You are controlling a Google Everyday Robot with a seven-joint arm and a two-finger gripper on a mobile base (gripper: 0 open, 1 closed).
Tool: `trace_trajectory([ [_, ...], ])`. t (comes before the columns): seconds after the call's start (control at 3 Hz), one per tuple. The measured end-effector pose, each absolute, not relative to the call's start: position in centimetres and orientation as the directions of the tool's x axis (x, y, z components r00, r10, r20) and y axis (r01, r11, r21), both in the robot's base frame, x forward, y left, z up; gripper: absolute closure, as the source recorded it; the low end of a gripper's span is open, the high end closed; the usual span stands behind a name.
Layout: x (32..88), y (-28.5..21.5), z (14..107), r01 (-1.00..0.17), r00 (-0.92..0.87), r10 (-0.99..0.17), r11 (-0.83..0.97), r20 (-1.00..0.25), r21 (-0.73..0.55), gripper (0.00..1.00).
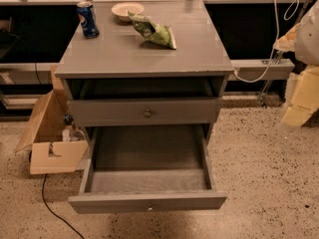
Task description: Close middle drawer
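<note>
Floor (259, 183): pale speckled stone, running under and around all items.
Cabinet (149, 54): grey wood, standing at centre, flat top facing the camera.
Middle drawer (114, 202): pulled far out toward the near side. Its grey inner base and both side walls are exposed, and its low front panel is the nearest part of the cabinet.
Upper drawer (109, 112): taller front panel just under the top, with a dark gap showing above it.
Cardboard box (47, 133): flaps open, on the floor against the cabinet's left side.
Gripper (297, 111): pale blocky form at the right edge, above the floor, well apart from the cabinet and touching nothing. Whether wide or narrow cannot be told.
Chip bag (154, 31): green, crumpled, lying on the cabinet top right of centre.
Bowl (127, 10): pale, at the far edge of the top, just left of the bag.
Can (87, 19): blue, upright, at the far left of the top.
Black cable (55, 213): trailing across the near left floor.
Knobs: a small brass one at centre of the middle drawer (149, 208) and another on the upper drawer (147, 113).
</note>
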State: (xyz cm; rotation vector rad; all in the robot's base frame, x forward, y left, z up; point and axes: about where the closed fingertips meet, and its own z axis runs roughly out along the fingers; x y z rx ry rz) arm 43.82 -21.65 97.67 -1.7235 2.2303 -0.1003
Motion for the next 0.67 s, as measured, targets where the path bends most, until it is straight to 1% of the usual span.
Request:
trace_trajectory([
  [0.33, 43.8, -21.6, 97.2, -0.932, -0.223, -0.952, 0.271, -0.209, -0.24, 0.0],
  [0.67, 42.8, -20.7, 91.0, -0.948, -0.25, -0.94, 0.287, -0.232, -0.141, 0.0],
])
